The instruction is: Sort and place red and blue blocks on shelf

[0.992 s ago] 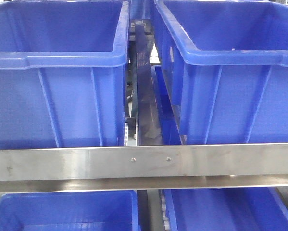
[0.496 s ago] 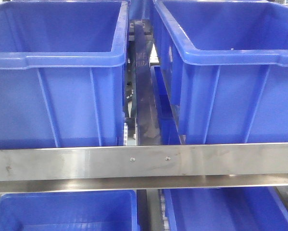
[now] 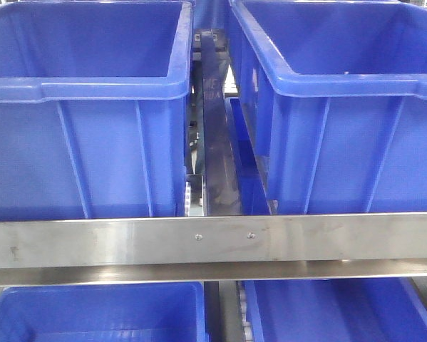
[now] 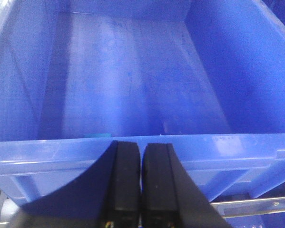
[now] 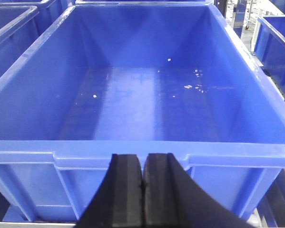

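Shelf (image 3: 92, 242): brushed-metal front rail with two screws crossed the near view, large blue bins (image 3: 85, 107) standing on its tiers.
Blocks: only the blue cube's top edge showed, behind the bin's front rim in the left wrist view.
Left tool (image 4: 141, 156): fingers pressed together, empty, above a bin rim.
Right tool (image 5: 143, 166): likewise closed on nothing.
Change: front view shifted only slightly.
Hidden: lower bins cut off at the frame's edge.

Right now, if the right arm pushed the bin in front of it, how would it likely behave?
The bin looks like rigid moulded plastic with ribbed walls, so it probably stays stiff. It holds only a few small specks, so it is likely light for its size. Its wide, low shape suggests sliding rather than tipping.
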Available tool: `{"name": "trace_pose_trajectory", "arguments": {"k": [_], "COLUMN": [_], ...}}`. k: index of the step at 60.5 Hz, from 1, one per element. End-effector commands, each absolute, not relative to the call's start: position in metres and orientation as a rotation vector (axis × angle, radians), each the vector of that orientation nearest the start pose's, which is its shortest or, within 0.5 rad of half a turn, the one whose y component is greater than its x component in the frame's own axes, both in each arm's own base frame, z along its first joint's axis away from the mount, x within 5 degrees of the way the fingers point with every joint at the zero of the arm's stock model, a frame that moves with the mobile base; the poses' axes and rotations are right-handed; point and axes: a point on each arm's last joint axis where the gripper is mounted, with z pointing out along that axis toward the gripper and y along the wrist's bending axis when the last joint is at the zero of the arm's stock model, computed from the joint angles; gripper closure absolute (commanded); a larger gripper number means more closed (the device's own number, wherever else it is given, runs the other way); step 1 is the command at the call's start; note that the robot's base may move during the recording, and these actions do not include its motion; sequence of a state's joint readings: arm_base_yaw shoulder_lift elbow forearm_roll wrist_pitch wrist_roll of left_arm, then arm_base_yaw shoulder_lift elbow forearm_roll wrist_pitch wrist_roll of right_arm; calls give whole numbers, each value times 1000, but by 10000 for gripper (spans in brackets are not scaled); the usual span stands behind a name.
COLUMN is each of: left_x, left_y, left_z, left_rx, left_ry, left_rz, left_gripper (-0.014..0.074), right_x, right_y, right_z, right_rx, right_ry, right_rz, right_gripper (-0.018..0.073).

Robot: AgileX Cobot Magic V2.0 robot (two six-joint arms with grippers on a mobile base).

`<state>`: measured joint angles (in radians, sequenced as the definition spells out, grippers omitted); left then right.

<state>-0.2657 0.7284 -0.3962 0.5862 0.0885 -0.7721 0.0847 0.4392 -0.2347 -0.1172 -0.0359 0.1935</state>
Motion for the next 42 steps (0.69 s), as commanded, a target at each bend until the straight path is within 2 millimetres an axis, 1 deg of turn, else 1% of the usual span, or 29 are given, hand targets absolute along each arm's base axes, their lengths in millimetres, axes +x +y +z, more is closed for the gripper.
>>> {"name": "trace_pose_trajectory", "arguments": {"k": [1,19,22,26,33,37,42], "left_x": [147,147,147,147,147,147,147], "left_y": [-39,-39,-39,-39,-39,-39,-39], "left_z": [287,287,287,287,287,287,287], "left_rx": [69,69,69,69,69,69,69], "left_ry": [1809,1809,1809,1809,1809,1809,1809], "left_rz": [-312,-312,-312,-312,-312,-312,-312], "left_gripper": [474,474,474,474,474,474,474], "right_x": [103,103,101,95,78,67,57], "right_y": [10,10,9,9,7,6,5], "right_z": [280,280,282,285,290,286,275], "right_rx": [-12,-12,-12,-15,3,58,64], "right_ry": [1543,1543,1532,1498,1426,1398,1378], "right_rz": [139,139,139,135,149,206,213], "right_gripper": [512,512,512,512,512,512,512]}}
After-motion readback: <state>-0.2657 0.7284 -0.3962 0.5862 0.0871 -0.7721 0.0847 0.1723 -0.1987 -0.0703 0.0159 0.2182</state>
